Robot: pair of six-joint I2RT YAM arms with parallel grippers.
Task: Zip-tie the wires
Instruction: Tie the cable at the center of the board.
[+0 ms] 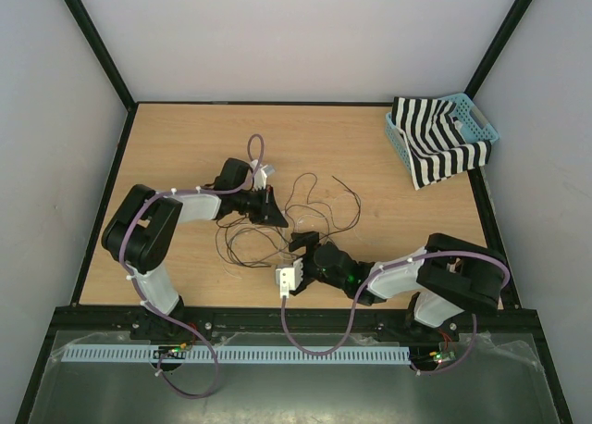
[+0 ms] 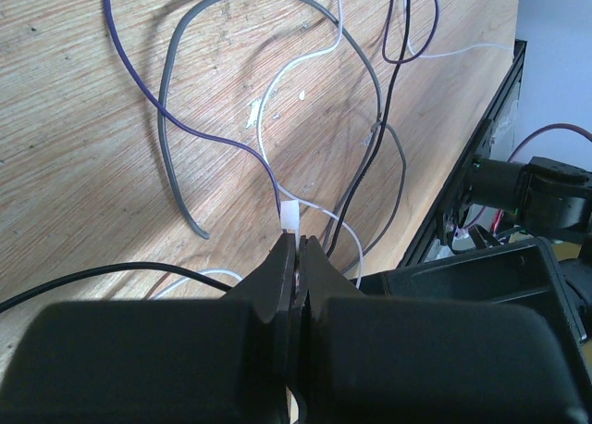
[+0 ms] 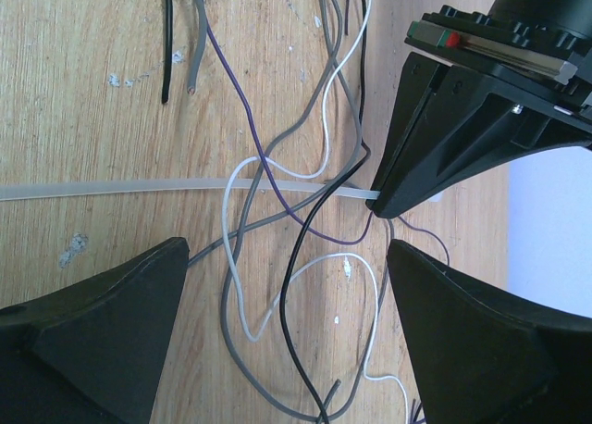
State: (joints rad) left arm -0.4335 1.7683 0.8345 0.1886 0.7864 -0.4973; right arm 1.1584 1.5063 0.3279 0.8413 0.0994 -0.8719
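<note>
The wires (image 1: 310, 206) lie in loose loops at the table's middle; close up they are thin grey, purple, white and black strands (image 3: 305, 230). The zip tie (image 3: 120, 189) is a whitish translucent strip lying flat under several strands. My left gripper (image 1: 275, 211) is shut on one end of it, and the tie's end (image 2: 290, 218) pokes out past the closed fingertips (image 2: 298, 243). The left gripper also shows in the right wrist view (image 3: 462, 118), pinching the tie. My right gripper (image 1: 301, 242) is open and empty, hovering over the wire loops (image 3: 289, 276) just beside the tie.
A blue basket (image 1: 481, 120) holding a black-and-white striped cloth (image 1: 435, 151) stands at the back right. The black frame runs along the table's near edge (image 2: 481, 165). The two grippers are close together, with loose wire ends around them.
</note>
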